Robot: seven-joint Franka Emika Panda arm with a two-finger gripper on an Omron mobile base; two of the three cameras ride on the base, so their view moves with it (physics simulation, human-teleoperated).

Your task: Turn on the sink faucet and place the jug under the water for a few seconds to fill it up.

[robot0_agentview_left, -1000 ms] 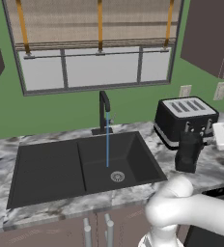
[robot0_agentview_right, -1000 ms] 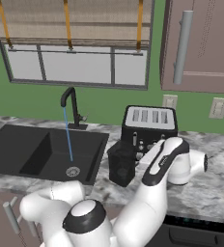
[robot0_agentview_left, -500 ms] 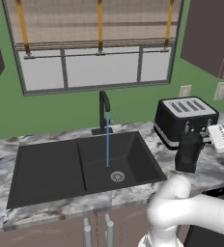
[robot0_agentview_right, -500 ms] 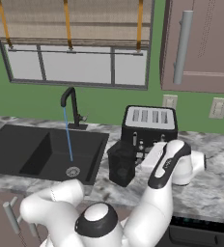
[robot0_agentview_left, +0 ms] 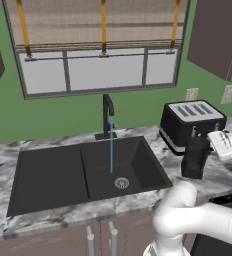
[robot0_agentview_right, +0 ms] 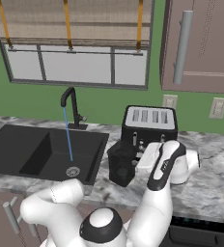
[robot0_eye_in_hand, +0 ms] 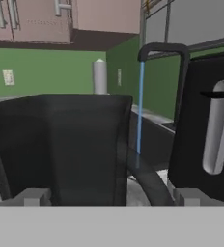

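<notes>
The jug (robot0_agentview_left: 192, 162) stands upright on the counter in front of the toaster, right of the sink (robot0_agentview_left: 48, 175). My gripper (robot0_agentview_left: 205, 148) reaches for it from the right, open, both fingers still short of the jug (robot0_eye_in_hand: 61, 149), not closed on it. In the hand view the left fingertip is in front of the jug's dark body, the right one past its right side. The sink faucet (robot0_agentview_left: 108, 117) is running: the water (robot0_agentview_left: 111, 150) falls as a thin blue stream into the right basin, near the round drain (robot0_agentview_left: 121, 183). From the right base view the jug (robot0_agentview_right: 119, 166) sits just left of the gripper (robot0_agentview_right: 132, 163).
A black toaster (robot0_agentview_left: 192, 125) stands close behind the jug, its lever (robot0_eye_in_hand: 220, 125) near the right finger. A green wall with outlets (robot0_agentview_left: 228, 94) and a window (robot0_agentview_left: 103, 70) backs the marble counter (robot0_agentview_left: 218, 175). Cabinets hang at upper right (robot0_agentview_right: 201, 43).
The hand has edged a little left toward the jug and the elbow has swung. The jaws stay open, the jug has not moved, and the water keeps running.
</notes>
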